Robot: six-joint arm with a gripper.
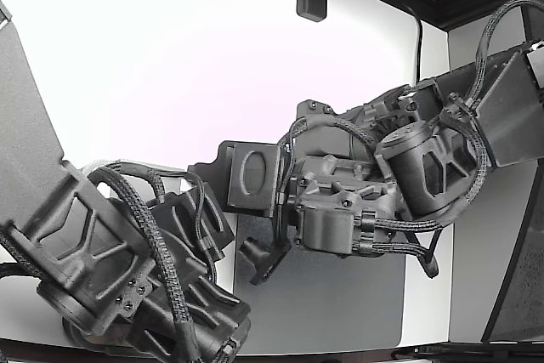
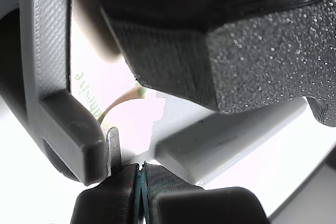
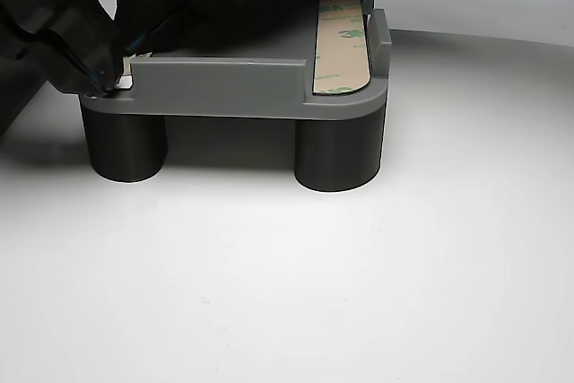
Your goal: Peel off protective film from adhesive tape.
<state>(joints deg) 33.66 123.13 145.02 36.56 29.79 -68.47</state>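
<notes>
One adhesive tape [image 3: 341, 42] strip lies flat in the grey fixture [image 3: 233, 87], along its side on the other view's right, and its printed protective film looks fully in place there, so I judge the peeling has hardly begun. At the opposite corner the pincer [image 2: 142, 174] has its tips pressed together; a thin blue-edged layer shows between them in the wrist view, maybe the film's edge, but I cannot tell. I count two tape strips, one fixture on two visible round legs, two arms, one white counter [image 3: 359, 293].
</notes>
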